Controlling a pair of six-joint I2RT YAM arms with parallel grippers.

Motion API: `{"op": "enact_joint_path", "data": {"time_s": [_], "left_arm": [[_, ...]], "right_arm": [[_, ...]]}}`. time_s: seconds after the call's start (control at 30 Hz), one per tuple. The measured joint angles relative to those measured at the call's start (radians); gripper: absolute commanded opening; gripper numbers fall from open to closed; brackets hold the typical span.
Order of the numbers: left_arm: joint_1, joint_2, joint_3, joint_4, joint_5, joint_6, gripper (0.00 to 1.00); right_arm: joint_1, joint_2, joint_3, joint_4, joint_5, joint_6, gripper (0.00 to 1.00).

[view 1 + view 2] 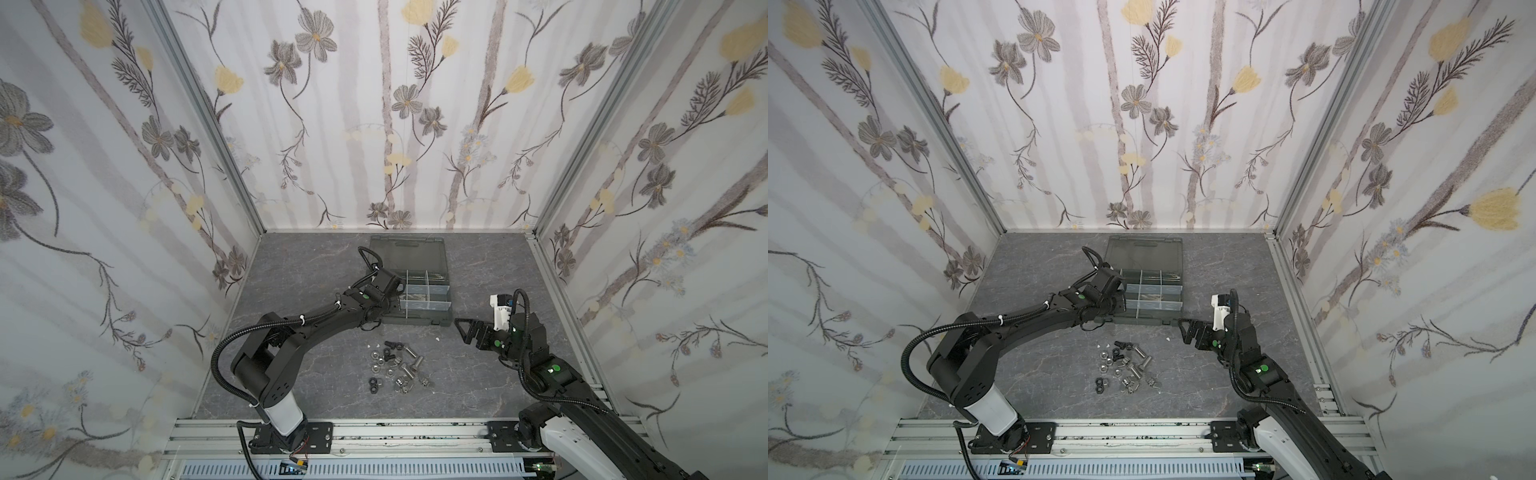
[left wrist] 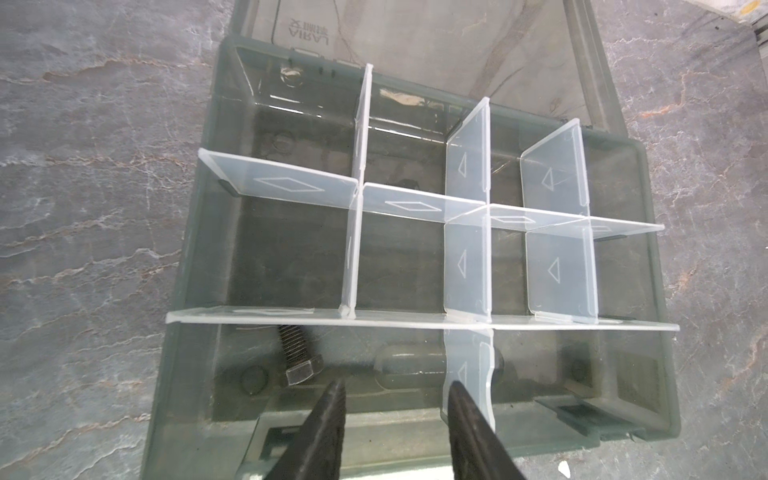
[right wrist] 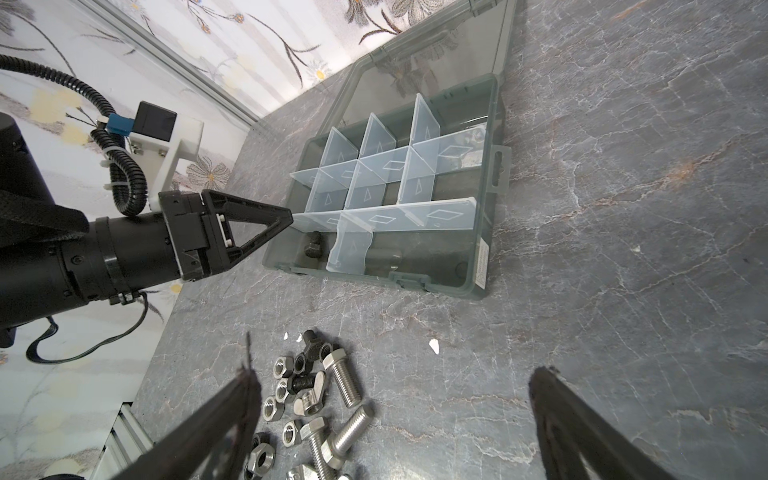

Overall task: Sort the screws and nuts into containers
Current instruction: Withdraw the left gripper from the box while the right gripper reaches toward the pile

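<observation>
The dark grey organiser case (image 1: 419,322) (image 1: 1150,318) lies open on the table, its containers split by pale partitions (image 2: 467,266). One black screw (image 2: 299,353) (image 3: 312,246) lies in the near left cell. My left gripper (image 2: 397,384) (image 3: 286,218) hovers over that cell's front edge, open, with nothing between its fingers. A loose pile of screws and nuts (image 1: 399,365) (image 1: 1129,368) lies in front of the case: silver bolts (image 3: 343,382), hex nuts (image 3: 284,365), a wing nut (image 3: 309,405). My right gripper (image 1: 461,328) (image 3: 395,374) hangs wide open and empty, right of the pile.
The case's smoky lid (image 1: 409,253) lies flat behind it, towards the back wall. Small white flecks (image 3: 433,345) dot the grey marble tabletop (image 1: 316,270) between case and pile. Floral walls close in three sides. An aluminium rail (image 1: 395,432) carries both arm bases.
</observation>
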Motion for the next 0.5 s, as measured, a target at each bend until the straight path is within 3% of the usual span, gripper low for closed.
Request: {"op": "enact_joint_path", "data": {"time_s": [0.5], "left_arm": [[0.001,-0.151,-0.124,-0.001,-0.033,-0.029,0.48]], "right_arm": [[0.052,0.111,0.047,0.010,-0.005,-0.004,0.98]]}}
